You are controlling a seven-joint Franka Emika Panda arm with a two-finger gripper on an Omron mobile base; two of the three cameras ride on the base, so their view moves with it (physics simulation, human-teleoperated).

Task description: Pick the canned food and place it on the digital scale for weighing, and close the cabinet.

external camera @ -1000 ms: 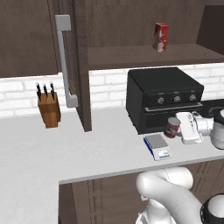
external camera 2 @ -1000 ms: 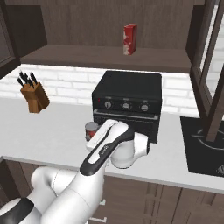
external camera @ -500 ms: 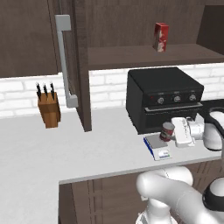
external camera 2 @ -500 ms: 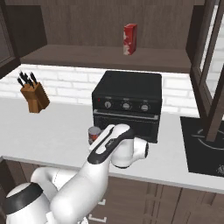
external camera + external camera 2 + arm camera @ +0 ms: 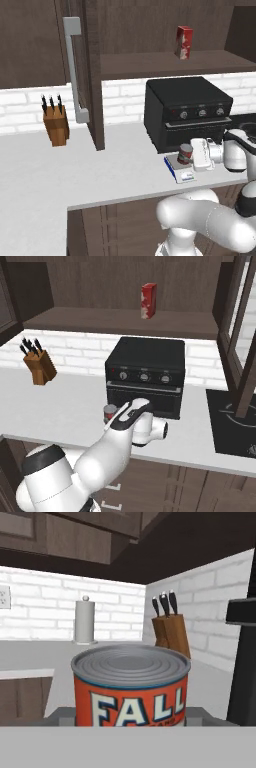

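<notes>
The cabinet (image 5: 75, 65) stands open, its door edge-on with the grey handle at 10 o'clock above the desk (image 5: 75, 170), which lies bare from there to the near edge. The black oven (image 5: 187, 115) sits at 2 o'clock. The digital scale (image 5: 180, 170) lies just before it, near the desk's edge. The canned food (image 5: 185, 154), red-labelled with a ribbed silvery top, stands upright over the scale. The fingers (image 5: 192, 155) grip it.

Oven (image 5: 187, 112) crowds behind the digital scale (image 5: 178, 168); counter (image 5: 75, 170) leftward lies open.
</notes>
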